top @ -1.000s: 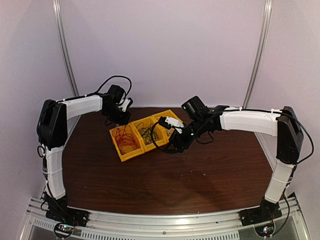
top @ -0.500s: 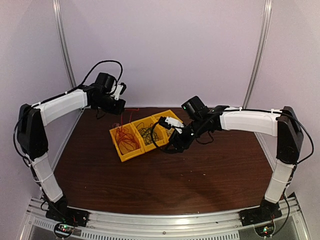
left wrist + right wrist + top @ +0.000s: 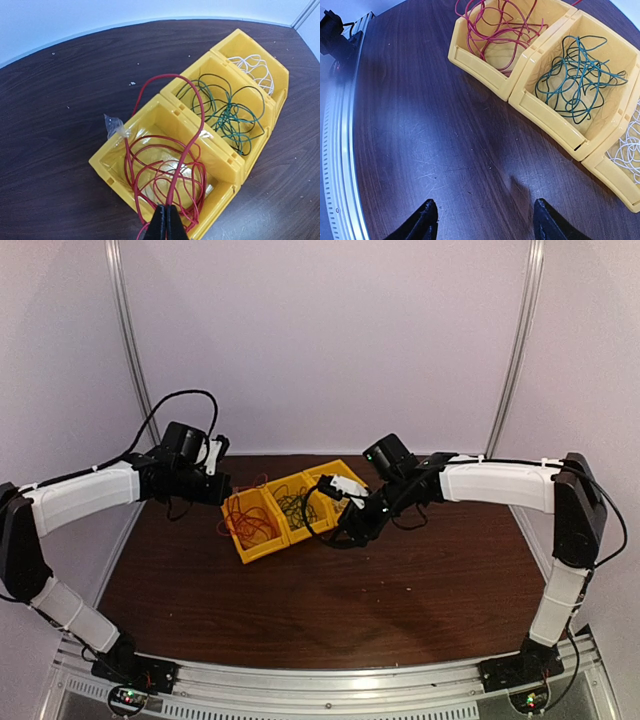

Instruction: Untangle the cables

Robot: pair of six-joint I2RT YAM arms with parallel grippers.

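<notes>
Left gripper (image 3: pixel 167 214): clamped tight on a single strand of the red cable (image 3: pixel 176 176), held high near the end bin (image 3: pixel 165 120).
Red cable: most of it is coiled inside the end bin. One long loop is pulled up and arched above the rim on the side of the middle bin (image 3: pixel 545 117).
Green cable (image 3: pixel 225 112): heaped loosely in the middle bin and kept apart from the red coil by the bin walls.
White cable (image 3: pixel 255 70): seen in the third bin (image 3: pixel 610 175), at the other end of the row.
Right gripper (image 3: pixel 485 220): held wide open with nothing between the fingers, poised over the dark wooden table (image 3: pixel 60 100) near the open fronts of the bins.
Bins: three yellow ones are set side by side, touching, on the table.
</notes>
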